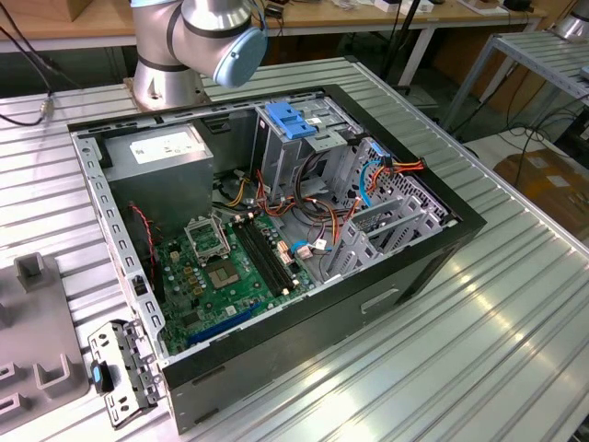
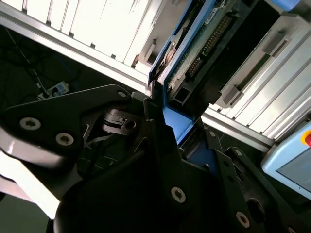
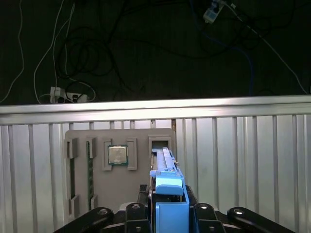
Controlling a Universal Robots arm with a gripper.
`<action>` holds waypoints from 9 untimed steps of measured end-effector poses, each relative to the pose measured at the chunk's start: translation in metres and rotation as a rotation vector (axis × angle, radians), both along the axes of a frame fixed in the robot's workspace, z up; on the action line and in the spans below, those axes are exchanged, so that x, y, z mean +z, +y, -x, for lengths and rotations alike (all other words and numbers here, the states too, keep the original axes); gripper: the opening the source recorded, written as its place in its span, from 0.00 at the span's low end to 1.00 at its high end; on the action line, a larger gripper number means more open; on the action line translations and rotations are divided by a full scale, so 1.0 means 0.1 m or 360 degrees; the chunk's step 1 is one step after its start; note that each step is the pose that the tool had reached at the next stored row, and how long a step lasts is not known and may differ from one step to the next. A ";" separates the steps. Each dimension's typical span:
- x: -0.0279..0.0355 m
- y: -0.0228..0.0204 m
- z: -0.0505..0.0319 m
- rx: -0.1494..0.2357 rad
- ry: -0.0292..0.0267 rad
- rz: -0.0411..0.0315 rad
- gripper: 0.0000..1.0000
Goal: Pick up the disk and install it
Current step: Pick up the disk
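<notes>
Ribbed metal tabletop (image 1: 515, 304): bearer of everything listed.

Open computer case (image 1: 304, 345): lying mid-tabletop in the exterior view, with motherboard, cable bundles and grey drive cage (image 1: 377, 230) exposed. Close beside the tray.

Arm (image 1: 198, 41): base and one joint, behind the case.

Grey holder tray (image 3: 121, 189): flat near the tabletop's edge, in the first wrist view. Long slot just beyond the disk's far end.

Disk (image 3: 167, 187): held edge-on, blue rail outward, over the tray. Fully clear of the slot.

Pincer (image 2: 158, 114): drawn in narrow, clamped on the disk.

Memory sticks (image 3: 90, 170) and processor chip (image 3: 117, 155): seated in neighbouring tray recesses.

Step in hand, by judgement: pick-up, with the grasp made and installation not begun. Next move calls for a carry over to the case, then rails square to the cage.

View differences: second wrist view gives the disk's green circuit board and connector pins. First wrist view gives its thin edge and the tray layout.
</notes>
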State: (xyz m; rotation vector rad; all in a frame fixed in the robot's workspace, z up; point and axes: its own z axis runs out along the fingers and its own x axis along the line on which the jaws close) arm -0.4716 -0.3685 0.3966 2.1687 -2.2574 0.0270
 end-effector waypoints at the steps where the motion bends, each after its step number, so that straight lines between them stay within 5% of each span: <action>1: 0.018 0.000 0.000 0.0000 0.00000 0.0000 0.37; 9: 0.197 0.000 0.000 0.0000 0.00000 0.0000 0.37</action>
